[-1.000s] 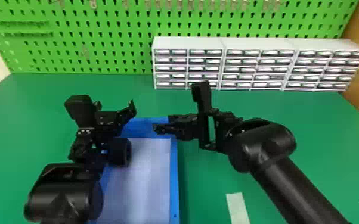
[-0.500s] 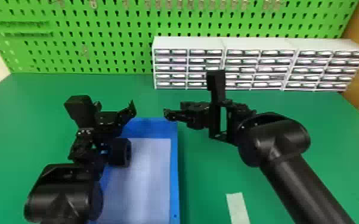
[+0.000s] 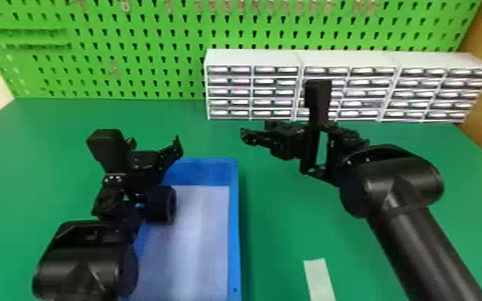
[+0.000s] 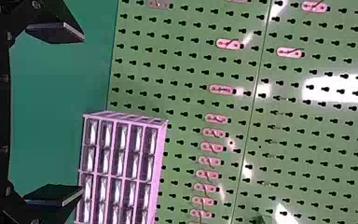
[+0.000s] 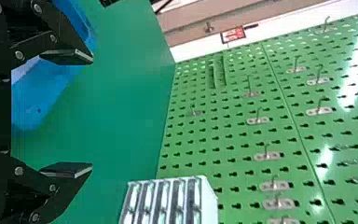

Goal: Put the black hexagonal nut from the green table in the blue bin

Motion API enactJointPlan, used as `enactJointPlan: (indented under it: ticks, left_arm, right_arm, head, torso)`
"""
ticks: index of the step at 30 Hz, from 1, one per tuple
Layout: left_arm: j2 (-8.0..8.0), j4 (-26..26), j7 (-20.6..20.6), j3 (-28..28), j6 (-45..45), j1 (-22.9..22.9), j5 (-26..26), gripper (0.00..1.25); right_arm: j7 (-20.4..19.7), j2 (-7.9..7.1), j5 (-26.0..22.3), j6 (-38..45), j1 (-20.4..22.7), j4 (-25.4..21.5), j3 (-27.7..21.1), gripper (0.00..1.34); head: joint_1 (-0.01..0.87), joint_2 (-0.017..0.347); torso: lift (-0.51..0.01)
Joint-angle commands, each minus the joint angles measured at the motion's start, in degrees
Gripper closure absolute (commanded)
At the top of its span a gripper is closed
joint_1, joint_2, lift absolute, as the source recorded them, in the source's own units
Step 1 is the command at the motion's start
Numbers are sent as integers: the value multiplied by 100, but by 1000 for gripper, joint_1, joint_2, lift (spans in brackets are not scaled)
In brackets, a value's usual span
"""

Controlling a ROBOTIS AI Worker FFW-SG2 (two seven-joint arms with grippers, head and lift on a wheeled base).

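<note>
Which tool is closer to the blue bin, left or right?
Left, judging by the head view. The left tool overlaps the blue bin's far left corner there; the right tool sits out past its far right corner.

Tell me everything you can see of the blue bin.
The blue bin is an open, rectangular, plastic-looking box, upright on the green table, a pale sheet lining its floor. The head view cuts off its near end. The left arm hides much of its left side; whether the chunky black piece there lies inside, I can't tell.
</note>
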Motion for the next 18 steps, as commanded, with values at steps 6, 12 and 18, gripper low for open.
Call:
enactJointPlan:
  ticks: [6,12,18]
  left_arm:
    - [-2,0,0,8,9,10,-16,139]
    - [-2,0,0,17,9,18,-34,137]
    - [-2,0,0,26,9,27,-43,137]
  right_arm:
    - [-9,17,247,0,153,-311,-452,453]
    - [-9,17,476,9,285,-478,-768,453]
    - [-9,17,687,35,399,-697,-1129,453]
  head:
    - [686,51]
    - [686,51]
    - [686,51]
  torso:
    - [-97]
    - [-97]
    - [-97]
